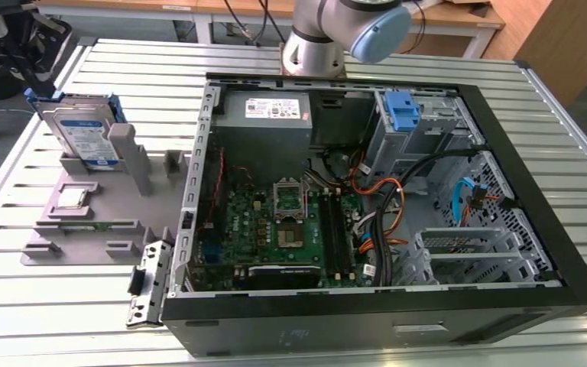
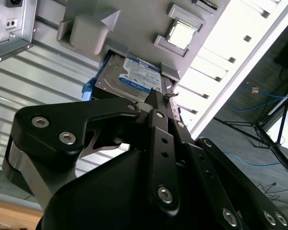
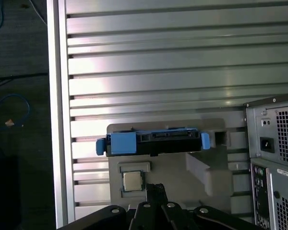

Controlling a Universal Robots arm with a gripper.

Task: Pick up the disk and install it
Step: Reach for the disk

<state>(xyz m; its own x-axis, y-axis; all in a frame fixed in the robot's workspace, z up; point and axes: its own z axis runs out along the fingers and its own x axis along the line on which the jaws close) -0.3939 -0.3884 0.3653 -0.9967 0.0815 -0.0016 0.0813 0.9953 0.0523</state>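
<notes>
Disk is standing on edge in a slot of the grey fixture, upper left of the exterior view, label side facing the exterior camera, left of the open PC case, which is sitting centre-right on the slatted alu table. So it's not installed yet. Arm is rising at top centre, behind the case. Inside the case, PSU is sitting at the back, motherboard lying below it in frame, and a bare blue bracket is standing in the drive bay, upper right. In both wrist views the gripper is pointing toward the disk's blue carrier edge, jaws looking pressed together w/ nothing between. In the first wrist view a CPU chip in its fixture pocket is lying left of the gripper tip, no contact showing there.
</notes>
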